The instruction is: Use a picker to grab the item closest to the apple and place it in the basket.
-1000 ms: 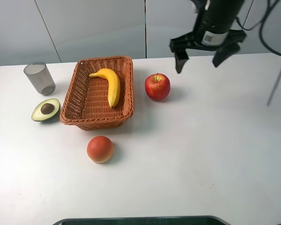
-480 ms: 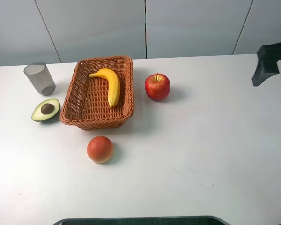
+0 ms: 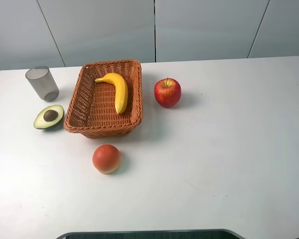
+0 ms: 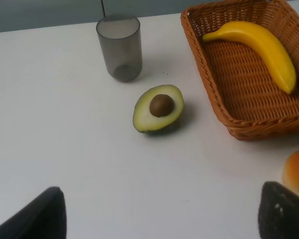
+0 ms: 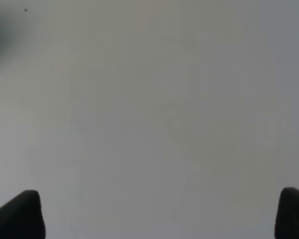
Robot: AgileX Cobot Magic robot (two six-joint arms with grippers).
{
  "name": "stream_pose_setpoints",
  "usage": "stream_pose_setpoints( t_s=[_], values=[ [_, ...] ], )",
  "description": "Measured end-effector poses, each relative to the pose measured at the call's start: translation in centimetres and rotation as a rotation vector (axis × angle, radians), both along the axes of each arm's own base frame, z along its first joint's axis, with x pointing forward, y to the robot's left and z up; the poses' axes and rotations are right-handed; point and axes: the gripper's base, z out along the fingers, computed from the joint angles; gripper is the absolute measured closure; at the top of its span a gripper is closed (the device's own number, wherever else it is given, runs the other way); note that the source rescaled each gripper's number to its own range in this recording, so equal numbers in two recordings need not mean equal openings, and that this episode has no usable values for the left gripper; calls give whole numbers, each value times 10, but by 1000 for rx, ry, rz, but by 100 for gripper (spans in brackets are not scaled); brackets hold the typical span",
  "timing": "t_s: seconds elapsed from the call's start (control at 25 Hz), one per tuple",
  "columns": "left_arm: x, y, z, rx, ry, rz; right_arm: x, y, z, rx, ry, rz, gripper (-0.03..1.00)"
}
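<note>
A red apple stands on the white table just right of the woven basket. A yellow banana lies inside the basket; the left wrist view shows the banana and basket too. Neither gripper appears in the exterior high view. My left gripper is open, its dark fingertips wide apart over bare table near the avocado half. My right gripper is open over plain table, with nothing between its fingers.
An avocado half lies left of the basket, with a grey translucent cup behind it. An orange-red round fruit sits in front of the basket, and shows at the edge of the left wrist view.
The right arm, above the table behind the apple a second ago, swung off to the right and has left the exterior high view. The objects have not moved.
</note>
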Motion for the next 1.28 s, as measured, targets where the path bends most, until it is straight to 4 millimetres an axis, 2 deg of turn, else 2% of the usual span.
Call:
stream_pose_setpoints(
  t_s=[0.24, 0.52, 0.96, 1.28],
  values=[
    [0, 0, 0, 0, 0, 0, -53, 0, 25, -25, -177, 34, -3],
    [0, 0, 0, 0, 0, 0, -105, 0, 37, -42, -364, 60, -3],
    [0, 0, 0, 0, 0, 0, -162, 6, -8, -50, -549, 150, -3],
    [0, 0, 0, 0, 0, 0, -161, 5, -27, -54, -518, 145, -3]
  ],
)
